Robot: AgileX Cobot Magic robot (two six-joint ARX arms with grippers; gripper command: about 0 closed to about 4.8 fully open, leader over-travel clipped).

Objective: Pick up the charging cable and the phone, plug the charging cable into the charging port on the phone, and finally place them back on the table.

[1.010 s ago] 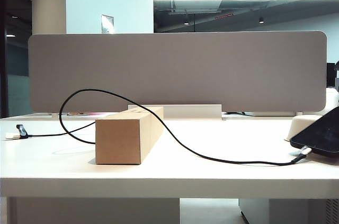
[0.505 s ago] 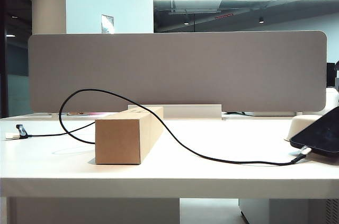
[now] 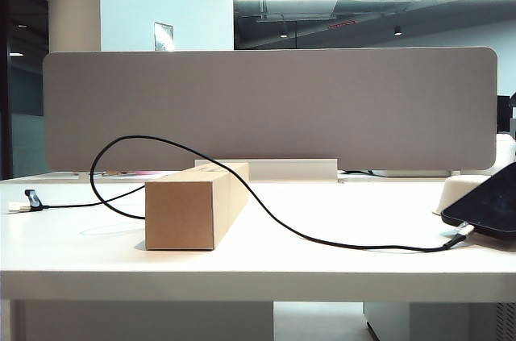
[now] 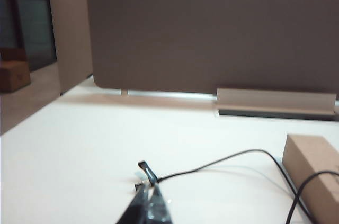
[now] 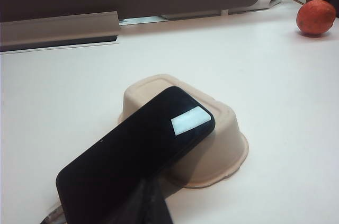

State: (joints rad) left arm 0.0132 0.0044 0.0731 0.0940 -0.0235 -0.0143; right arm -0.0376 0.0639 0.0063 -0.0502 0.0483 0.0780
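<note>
The black phone (image 5: 132, 155) (image 3: 486, 205) leans tilted, screen up, on a pale rounded stand (image 5: 212, 144) at the table's right. The charging cable (image 3: 266, 212) runs from its USB plug (image 3: 29, 200) (image 4: 143, 177) on the left, arches over a cardboard box, and ends in a silver plug (image 3: 462, 234) (image 5: 53, 214) against the phone's lower short edge. The charging port itself is hidden. In the left wrist view my left gripper (image 4: 150, 192) is shut and empty, high over the table and well away from the USB plug. My right gripper (image 5: 149, 187), shut and empty, sits in front of the phone. Neither gripper shows in the exterior view.
A brown cardboard box (image 3: 193, 205) (image 4: 313, 176) stands left of the middle of the white table (image 3: 258, 276). A grey divider panel (image 3: 270, 107) closes off the table's back. A red round fruit (image 5: 316, 16) lies far behind the stand.
</note>
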